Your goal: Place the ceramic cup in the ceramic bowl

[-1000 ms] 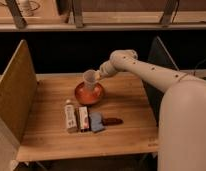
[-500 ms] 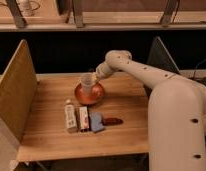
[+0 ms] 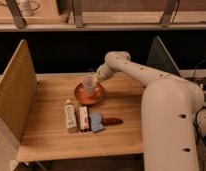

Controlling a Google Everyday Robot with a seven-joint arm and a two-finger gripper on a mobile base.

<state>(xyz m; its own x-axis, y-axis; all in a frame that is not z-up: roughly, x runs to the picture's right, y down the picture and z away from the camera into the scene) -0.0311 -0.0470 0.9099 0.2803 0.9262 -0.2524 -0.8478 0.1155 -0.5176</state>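
The pale ceramic cup (image 3: pixel 89 83) stands upright over the middle of the red-orange ceramic bowl (image 3: pixel 81 96), low in it or just above it; I cannot tell whether it touches. My gripper (image 3: pixel 97 79) reaches in from the right at the end of the white arm and is shut on the cup's right side. The bowl sits on the wooden table (image 3: pixel 51 137), towards its back middle.
In front of the bowl lie a white bottle (image 3: pixel 70 116), a red-and-white packet (image 3: pixel 83 119), a blue item (image 3: pixel 96 121) and a small dark red item (image 3: pixel 112 121). A tall tan panel (image 3: pixel 16 95) walls the table's left side. A dark panel (image 3: pixel 160 55) stands at the right.
The cup and gripper have come down a little over the bowl, and the arm has shifted slightly. The bowl and the things in front of it have not moved.
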